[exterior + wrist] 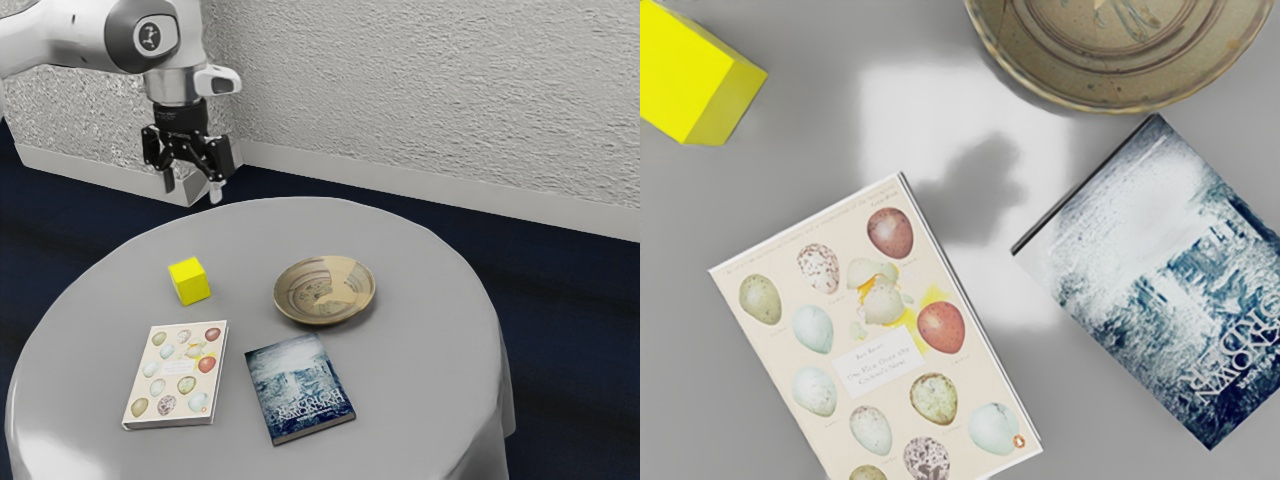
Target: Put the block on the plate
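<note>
Blue-and-white rectangular paperback [299, 388], yellow cube-shaped block [189, 281] and round tan ceramic plate [324, 290] all sit below the parted, empty jaws, with grasping and placing both undone.

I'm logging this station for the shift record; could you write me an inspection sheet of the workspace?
Surface: round table draped in plain grey.
Job's things: yellow block on the table; patterned ceramic plate apart from it, bearing nothing.
Clutter: egg-illustrated book and dark blue book, both flat, not touching each other.
Grippers: claw open, holding nothing.
Cables: nothing seen.
Surroundings: rough pale wall, dark blue floor.
</note>
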You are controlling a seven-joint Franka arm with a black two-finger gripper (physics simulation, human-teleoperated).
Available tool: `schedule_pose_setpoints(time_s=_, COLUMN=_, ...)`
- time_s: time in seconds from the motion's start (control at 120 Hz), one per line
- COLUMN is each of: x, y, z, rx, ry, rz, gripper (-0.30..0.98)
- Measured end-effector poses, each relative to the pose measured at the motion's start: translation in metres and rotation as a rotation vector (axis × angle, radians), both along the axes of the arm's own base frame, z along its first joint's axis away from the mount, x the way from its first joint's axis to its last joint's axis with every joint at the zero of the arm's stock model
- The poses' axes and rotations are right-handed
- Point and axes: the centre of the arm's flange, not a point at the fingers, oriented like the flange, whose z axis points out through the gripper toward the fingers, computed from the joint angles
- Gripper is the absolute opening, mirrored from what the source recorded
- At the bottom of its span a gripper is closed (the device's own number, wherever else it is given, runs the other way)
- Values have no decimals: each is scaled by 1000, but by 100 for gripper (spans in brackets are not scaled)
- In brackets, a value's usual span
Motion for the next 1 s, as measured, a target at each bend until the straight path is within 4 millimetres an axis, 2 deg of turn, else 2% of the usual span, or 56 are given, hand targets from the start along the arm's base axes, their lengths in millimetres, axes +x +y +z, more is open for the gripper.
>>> schedule_pose_setpoints(time_s=0.3, x=4, y=-2, z=0, rx=-2, ry=-20, rz=-19, gripper=69)
schedule_pose_setpoints(time_s=0.417, x=13, y=4, z=-15, rx=3, ry=-19, rz=26, gripper=69)
schedule_pose_setpoints(time_s=0.5, x=21, y=17, z=-26, rx=11, ry=-20, rz=85, gripper=69)
schedule_pose_setpoints(time_s=0.6, x=37, y=39, z=-45, rx=23, ry=-24, rz=179, gripper=69)
schedule_pose_setpoints(time_s=0.717, x=51, y=70, z=-82, rx=52, ry=-3, rz=314, gripper=69)
schedule_pose_setpoints(time_s=1.0, x=72, y=115, z=-159, rx=76, ry=-2, rz=625, gripper=69)
